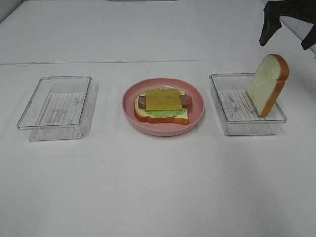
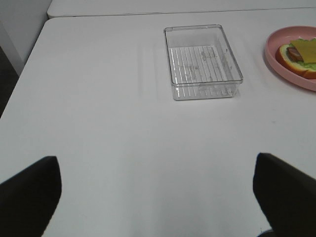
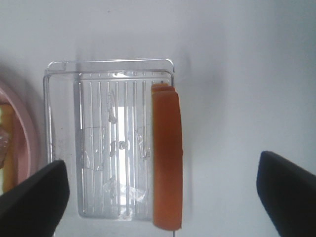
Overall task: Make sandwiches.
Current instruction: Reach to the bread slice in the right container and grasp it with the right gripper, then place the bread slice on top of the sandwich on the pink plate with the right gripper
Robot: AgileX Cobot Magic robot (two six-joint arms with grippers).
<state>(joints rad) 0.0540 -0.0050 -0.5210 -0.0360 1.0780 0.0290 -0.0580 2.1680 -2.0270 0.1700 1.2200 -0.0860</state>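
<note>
Overhead view of a white surface [image 1: 158, 187] carrying three items in a row. Centre: a round pink plate [image 1: 197, 106] holding an open-faced sandwich [image 1: 163, 106], built from a white toy bread slice with orange-brown crust, a green lettuce leaf, a reddish-brown strip and a thin square of yellow cheese [image 1: 163, 99] on top. Left of the plate, well apart: a clear rectangular plastic tray with a ribbed floor [image 1: 34, 109], nothing inside it. Right of the plate: a second clear ribbed plastic tray [image 1: 220, 101], in which a second white bread slice with orange-brown crust [image 1: 266, 81] stands on edge, leaning against the tray's right wall (its rounded top rises above the rim).

The right tool [image 1: 288, 24] appears as dark fingers at the upper right corner, above and apart from the standing slice. In the right wrist view its two dark fingers [image 3: 32, 197] are spread wide on either side of the frame, holding nothing; the slice [image 3: 167, 158] is seen edge-on between them, along one long wall of the tray [image 3: 64, 74].

The left tool [image 2: 158, 197] is visible only in the left wrist view: its fingers [image 2: 29, 190] are likewise spread wide and grip nothing, hanging over bare surface, with the empty tray [image 2: 173, 59] and the plate's edge [image 2: 271, 54] well beyond them.
</note>
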